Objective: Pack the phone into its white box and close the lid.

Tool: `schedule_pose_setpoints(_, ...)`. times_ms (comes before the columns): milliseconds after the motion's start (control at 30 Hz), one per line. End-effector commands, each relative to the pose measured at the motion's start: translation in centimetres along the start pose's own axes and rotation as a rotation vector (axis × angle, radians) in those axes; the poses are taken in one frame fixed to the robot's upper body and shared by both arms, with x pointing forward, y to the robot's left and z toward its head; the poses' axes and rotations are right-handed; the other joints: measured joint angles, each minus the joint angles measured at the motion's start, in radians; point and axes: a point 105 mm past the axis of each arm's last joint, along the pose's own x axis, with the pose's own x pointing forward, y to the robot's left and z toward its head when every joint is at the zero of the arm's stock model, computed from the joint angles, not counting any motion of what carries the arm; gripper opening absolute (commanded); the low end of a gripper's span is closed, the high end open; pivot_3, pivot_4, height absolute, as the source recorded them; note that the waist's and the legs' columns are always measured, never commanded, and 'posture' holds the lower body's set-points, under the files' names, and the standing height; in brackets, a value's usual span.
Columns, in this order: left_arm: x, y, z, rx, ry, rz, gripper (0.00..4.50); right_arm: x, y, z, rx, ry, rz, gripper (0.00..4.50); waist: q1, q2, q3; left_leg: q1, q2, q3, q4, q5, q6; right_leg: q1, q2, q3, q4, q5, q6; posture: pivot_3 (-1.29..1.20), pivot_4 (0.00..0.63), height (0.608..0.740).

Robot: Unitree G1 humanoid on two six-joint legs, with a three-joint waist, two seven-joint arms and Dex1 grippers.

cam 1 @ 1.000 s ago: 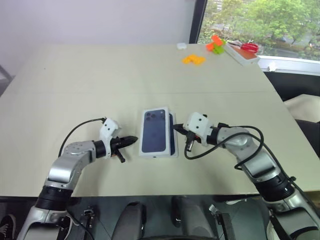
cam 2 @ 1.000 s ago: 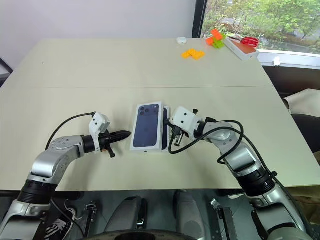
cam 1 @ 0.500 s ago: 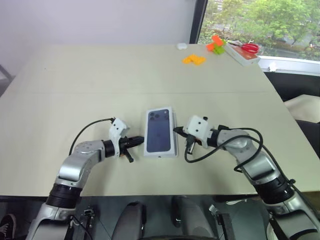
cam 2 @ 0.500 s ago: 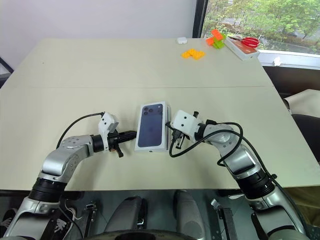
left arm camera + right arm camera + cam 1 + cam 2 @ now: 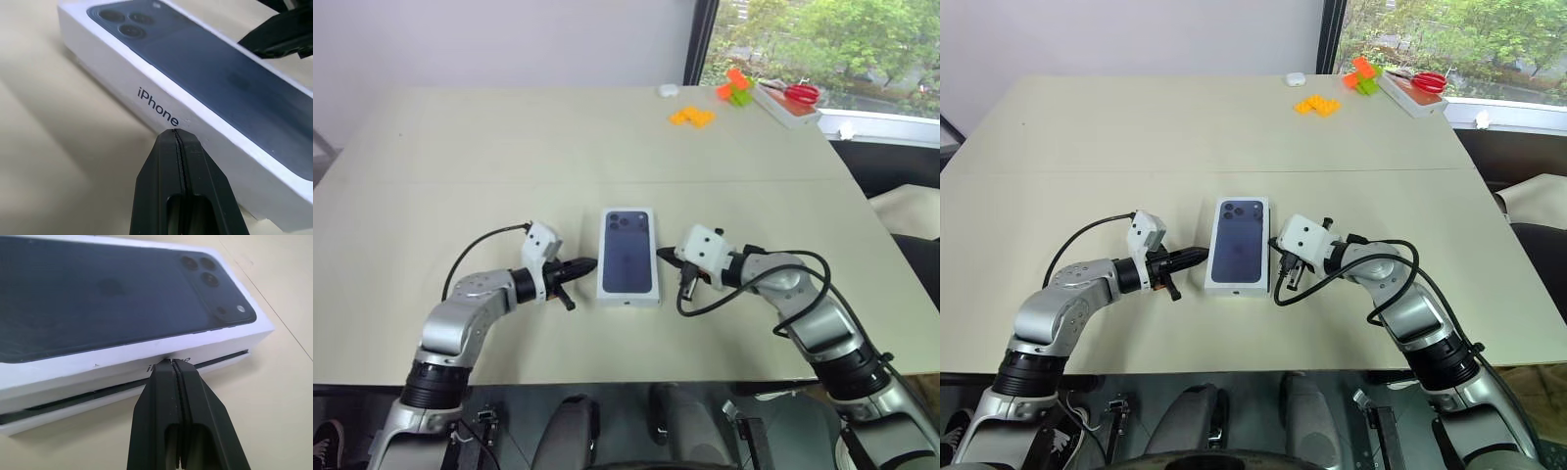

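— Two closed grippers, left (image 5: 590,263) and right (image 5: 659,255), pinch the lid (image 5: 629,257) at mid-table; a dark seam shows above the white box (image 5: 122,390).
— Uneven pressure and we skew it, jamming the lid crooked.

The phone hidden under the lid (image 5: 629,255), white box (image 5: 122,394) showing as a sliver beneath the lid's side, small orange and green items (image 5: 705,106) at the desk's far right corner too small to identify

Right end effector (image 5: 177,363) closed, tip against side of lid (image 5: 146,357); dark gap above white box (image 5: 88,406); beige worktop (image 5: 274,396) beneath.
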Motion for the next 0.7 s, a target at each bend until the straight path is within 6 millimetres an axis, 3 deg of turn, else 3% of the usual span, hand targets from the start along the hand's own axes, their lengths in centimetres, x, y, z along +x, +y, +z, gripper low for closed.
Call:
schedule_pose_setpoints(33,0.46,-1.26,0.83,0.04,-0.031,-0.057,0.0,-0.16,-0.07,1.45,-0.033,-0.049,-0.002,0.05,0.0,0.0,0.0,0.0,0.0,0.0,0.0,0.0,0.0,0.0,0.0,0.0,0.0,0.0,0.0,0.0,0.15,0.74)
schedule_pose_setpoints(700,1.43,-0.95,0.73,0.022,-0.033,-0.043,0.0,-0.66,-0.14,0.74,-0.025,-0.021,-0.026,0.05,0.0,0.0,0.0,0.0,0.0,0.0,0.0,0.0,0.0,0.0,0.0,0.0,0.0,0.0,0.0,0.0,0.15,0.74)
